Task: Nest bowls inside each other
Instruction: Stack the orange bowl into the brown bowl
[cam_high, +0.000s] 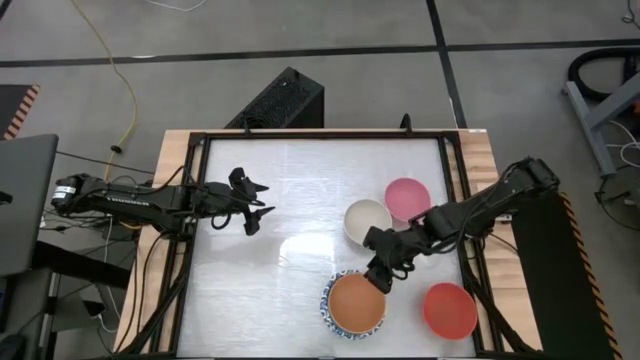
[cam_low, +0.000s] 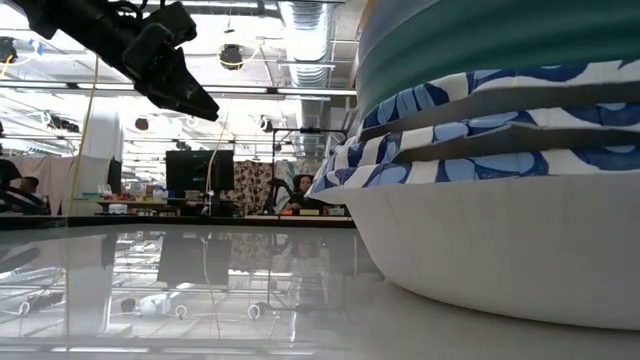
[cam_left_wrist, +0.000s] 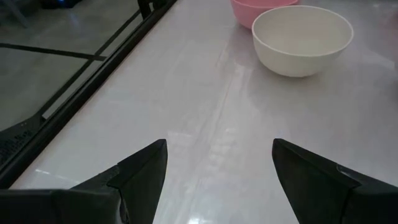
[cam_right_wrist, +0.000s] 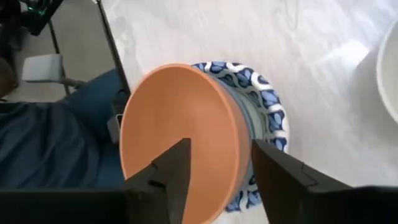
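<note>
You have four loose pieces on the table (cam_high: 250, 300): cream bowl (cam_high: 367, 221), pink bowl (cam_high: 407, 199), red bowl (cam_high: 449, 310), and one stack (cam_high: 352, 305) topped orange. The low view shows its blue-patterned and green layers. Right gripper (cam_high: 380, 278) straddles the orange rim, whether gripping is unclear. Left gripper (cam_high: 252, 203) hangs wide, well apart.

Bright overhead ceiling light, glare on the glossy table (cam_high: 300, 240) (nearest stacked bowls (cam_low: 500, 200) blurred).

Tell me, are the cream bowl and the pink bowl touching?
Cannot tell. In the high view the cream bowl and pink bowl sit rim to rim, no clear gap.
</note>
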